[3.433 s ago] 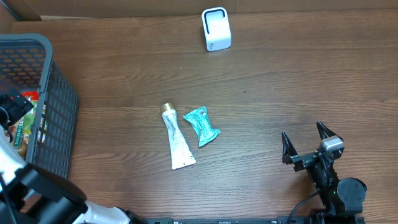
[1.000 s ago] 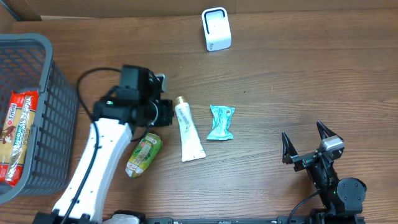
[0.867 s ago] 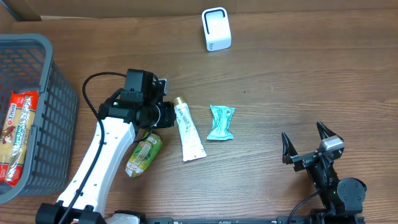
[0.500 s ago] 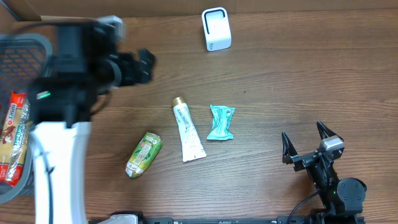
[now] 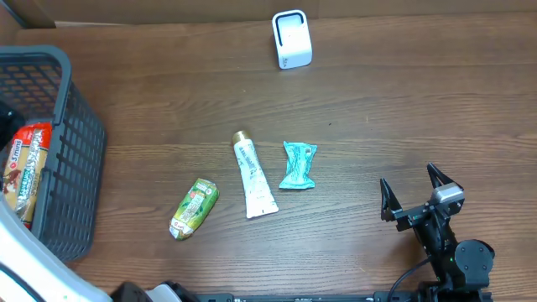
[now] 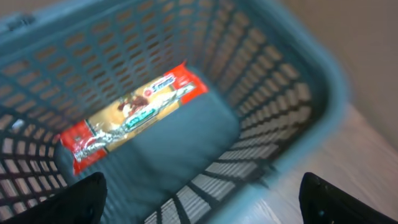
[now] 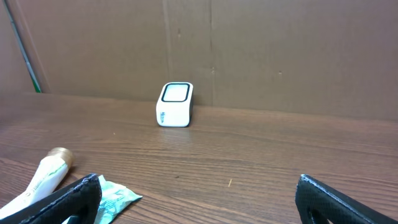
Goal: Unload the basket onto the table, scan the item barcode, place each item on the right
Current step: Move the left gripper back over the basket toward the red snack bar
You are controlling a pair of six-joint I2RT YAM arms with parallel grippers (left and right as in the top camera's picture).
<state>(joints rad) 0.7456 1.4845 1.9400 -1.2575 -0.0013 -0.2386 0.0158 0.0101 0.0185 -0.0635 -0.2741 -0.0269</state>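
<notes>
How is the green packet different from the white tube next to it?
The green packet is short and plump; the white tube is long and slim. The packet is mostly green; the tube is white with a gold cap. Seen from above, the packet slants one way and the tube the other. Both lie flat on the wooden table, apart, with nothing holding them.

Left pincer (image 6: 202,202) and right pincer (image 5: 409,183), both with jaws wide apart.

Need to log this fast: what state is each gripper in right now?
Left gripper: open, holding nothing, over the basket.
Right gripper: open, holding nothing.
</notes>
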